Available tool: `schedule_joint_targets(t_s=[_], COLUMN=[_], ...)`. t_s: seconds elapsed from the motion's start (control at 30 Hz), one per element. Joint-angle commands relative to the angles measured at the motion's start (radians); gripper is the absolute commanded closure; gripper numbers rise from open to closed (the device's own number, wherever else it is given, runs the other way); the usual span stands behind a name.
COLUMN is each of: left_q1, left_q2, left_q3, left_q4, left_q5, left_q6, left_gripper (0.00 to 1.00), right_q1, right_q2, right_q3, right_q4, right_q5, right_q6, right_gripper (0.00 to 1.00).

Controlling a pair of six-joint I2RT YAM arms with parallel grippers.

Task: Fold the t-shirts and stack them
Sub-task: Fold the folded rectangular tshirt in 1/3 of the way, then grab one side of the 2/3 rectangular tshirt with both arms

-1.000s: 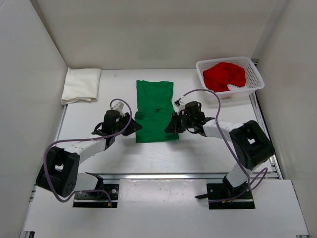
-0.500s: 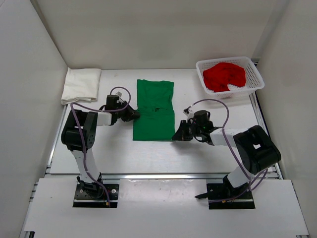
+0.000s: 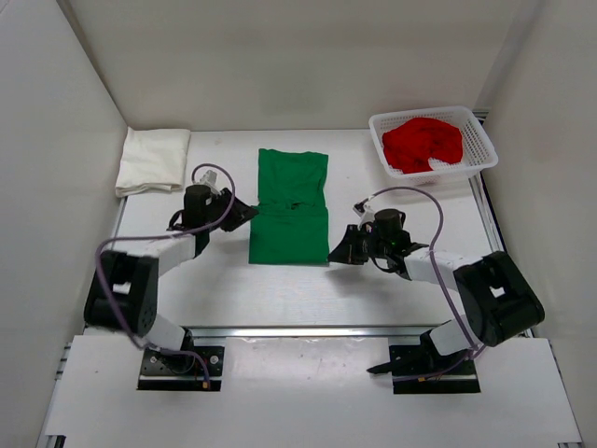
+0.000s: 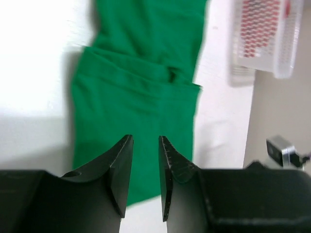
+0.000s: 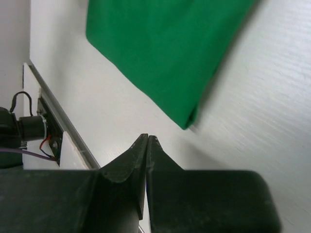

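As the open left hand (image 3: 244, 213) and closed, empty right hand (image 3: 338, 254) withdraw, the bright green cloth t-shirt (image 3: 291, 210) between them likely awaits cross-folding.

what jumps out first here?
The bright green t-shirt, folded into a strip mid-table, with the left gripper beside its left edge and the right gripper by its near right corner. Then the red t-shirt heaped in the white basket far right, and the folded cream t-shirt far left.
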Motion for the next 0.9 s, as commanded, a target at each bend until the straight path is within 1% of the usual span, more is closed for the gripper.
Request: schedule_joint_targets(t_s=[0.0, 0.07, 0.13, 0.2, 0.27, 0.37, 0.47, 0.53, 0.6, 0.63, 0.67, 0.73, 0.77, 0.83, 0.87], left_q1=[-0.028, -0.047, -0.041, -0.04, -0.044, -0.049, -0.061, -0.064, -0.071, -0.075, -0.086, -0.115, -0.124, -0.147, -0.152], left_q2=[-0.172, -0.242, -0.284, -0.319, -0.344, -0.351, -0.336, -0.324, -0.304, -0.296, -0.28, -0.252, -0.247, -0.25, -0.258], left_q3=[-0.081, -0.159, -0.215, -0.285, -0.316, -0.362, -0.387, -0.39, -0.384, -0.379, -0.376, -0.344, -0.339, -0.345, -0.348], left_q4=[-0.044, -0.102, -0.142, -0.165, -0.202, -0.202, -0.187, -0.158, -0.13, -0.127, -0.128, -0.147, -0.15, -0.152, -0.147], left_q5=[-0.11, -0.141, -0.156, -0.171, -0.178, -0.193, -0.191, -0.173, -0.164, -0.164, -0.156, -0.171, -0.184, -0.207, -0.224], left_q6=[0.083, 0.111, 0.148, 0.163, 0.192, 0.205, 0.202, 0.185, 0.173, 0.174, 0.182, 0.183, 0.183, 0.182, 0.182], left_gripper=[0.6, 0.6, 0.59, 0.55, 0.54, 0.52, 0.48, 0.46, 0.43, 0.43, 0.43, 0.47, 0.51, 0.56, 0.56], right_q1=[0.015, 0.021, 0.03, 0.006, -0.014, -0.016, -0.022, -0.025, -0.019, -0.022, -0.022, -0.016, -0.011, 0.005, 0.01], right_q2=[-0.022, 0.046, 0.093, 0.162, 0.202, 0.218, 0.196, 0.146, 0.108, 0.091, 0.072, 0.054, 0.052, 0.066, 0.08], right_q3=[0.061, 0.102, 0.124, 0.134, 0.122, 0.095, 0.067, 0.064, 0.058, 0.058, 0.064, 0.062, 0.059, 0.067, 0.067], right_q4=[0.023, 0.014, 0.04, 0.06, 0.066, 0.053, 0.055, 0.06, 0.03, 0.022, 0.01, -0.026, -0.035, -0.073, -0.082], right_q5=[0.014, 0.008, 0.015, 0.014, 0.014, 0.047, 0.019, 0.011, 0.032, 0.043, 0.078, 0.129, 0.146, 0.195, 0.202], right_q6=[-0.026, -0.035, -0.02, -0.016, -0.004, -0.021, -0.022, -0.026, -0.035, -0.041, -0.055, -0.073, -0.076, -0.087, -0.094], right_gripper=[1.0, 1.0, 1.0, 1.0, 1.0, 1.0, 1.0, 0.92, 0.79, 0.77, 0.71, 0.66, 0.65, 0.64, 0.63])
